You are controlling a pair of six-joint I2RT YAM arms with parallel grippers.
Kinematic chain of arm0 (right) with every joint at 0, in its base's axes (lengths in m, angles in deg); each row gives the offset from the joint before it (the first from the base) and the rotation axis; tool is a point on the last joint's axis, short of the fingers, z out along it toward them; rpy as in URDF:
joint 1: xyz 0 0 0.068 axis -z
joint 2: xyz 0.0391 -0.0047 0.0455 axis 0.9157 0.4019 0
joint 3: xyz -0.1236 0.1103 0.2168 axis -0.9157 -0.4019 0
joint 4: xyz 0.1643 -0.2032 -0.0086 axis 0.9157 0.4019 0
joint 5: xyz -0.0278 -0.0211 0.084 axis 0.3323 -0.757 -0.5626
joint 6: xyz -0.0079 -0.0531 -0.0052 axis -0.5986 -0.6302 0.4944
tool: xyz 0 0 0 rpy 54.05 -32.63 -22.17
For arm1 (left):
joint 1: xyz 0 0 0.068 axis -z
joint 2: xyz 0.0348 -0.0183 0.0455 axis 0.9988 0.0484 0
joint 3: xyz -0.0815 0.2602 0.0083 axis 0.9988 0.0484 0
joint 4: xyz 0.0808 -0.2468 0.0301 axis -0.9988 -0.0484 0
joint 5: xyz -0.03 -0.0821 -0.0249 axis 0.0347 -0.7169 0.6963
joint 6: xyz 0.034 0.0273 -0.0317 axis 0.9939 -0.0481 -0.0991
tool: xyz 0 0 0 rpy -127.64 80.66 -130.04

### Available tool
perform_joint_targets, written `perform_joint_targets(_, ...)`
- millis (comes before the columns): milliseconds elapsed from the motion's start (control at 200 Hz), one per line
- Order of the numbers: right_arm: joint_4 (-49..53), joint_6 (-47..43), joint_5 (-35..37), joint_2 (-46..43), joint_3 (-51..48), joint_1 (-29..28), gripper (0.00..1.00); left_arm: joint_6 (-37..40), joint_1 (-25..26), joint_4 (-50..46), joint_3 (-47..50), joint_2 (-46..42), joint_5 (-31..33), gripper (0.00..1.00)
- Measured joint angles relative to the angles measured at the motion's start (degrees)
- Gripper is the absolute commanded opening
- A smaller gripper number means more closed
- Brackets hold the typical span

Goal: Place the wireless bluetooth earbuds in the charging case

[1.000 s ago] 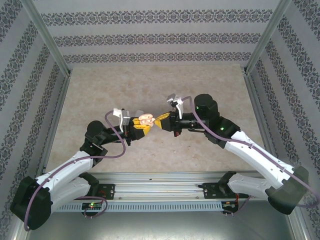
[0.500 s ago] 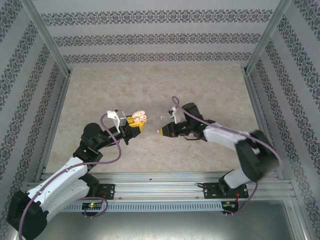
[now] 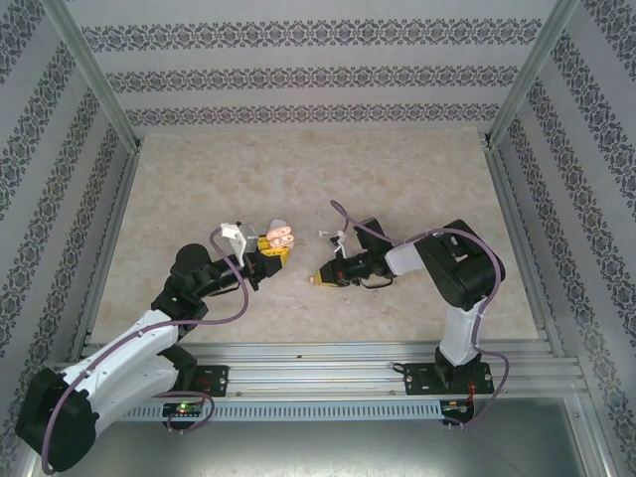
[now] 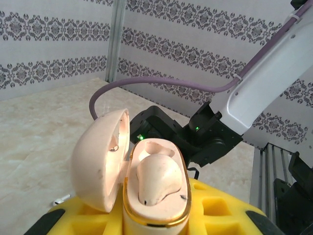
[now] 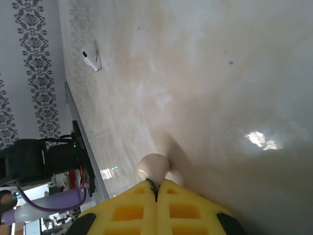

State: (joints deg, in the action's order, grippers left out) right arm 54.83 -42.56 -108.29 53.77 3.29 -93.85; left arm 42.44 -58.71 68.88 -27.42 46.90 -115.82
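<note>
Marbled beige counter, patterned walls. The left pincer gripped the charging case, lid flipped open. The right pincer looked pinched shut on an earbud right at the surface. I'd set it down there, then open and back away, leaving it on the counter. Right wrist cam caught the second earbud lying loose; top cam made it a speck.

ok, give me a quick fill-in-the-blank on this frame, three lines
1. The left gripper holds the charging case, whose lid is ____.
2. The right gripper pinches one earbud between fingers coloured ____.
3. A second earbud lies loose on the ____.
Missing words: open; yellow; table.
</note>
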Motion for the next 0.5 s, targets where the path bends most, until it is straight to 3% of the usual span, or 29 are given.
perform_joint_targets(95, 1.57, -0.39, -0.46, -0.24, 0.59, 0.44, 0.27, 0.15, 0.00, 0.00, 0.24, 0.00, 0.00, 0.11)
perform_joint_targets(195, 6.80, -2.16, 1.31, -1.99, 2.25, 0.33, 0.36, 0.37, 0.00, 0.00, 0.26, 0.00, -0.02, 0.11)
perform_joint_targets(335, 16.63, -5.53, 7.54, -5.42, 3.98, 0.46, 0.41, 0.81, 0.00, 0.02, 0.46, -0.26, -0.02, 0.11)
perform_joint_targets(500, 32.00, -10.58, 20.02, -9.73, 8.22, -0.85, 0.44, 1.20, 0.00, -0.04, 1.20, -0.85, 0.00, 0.11)
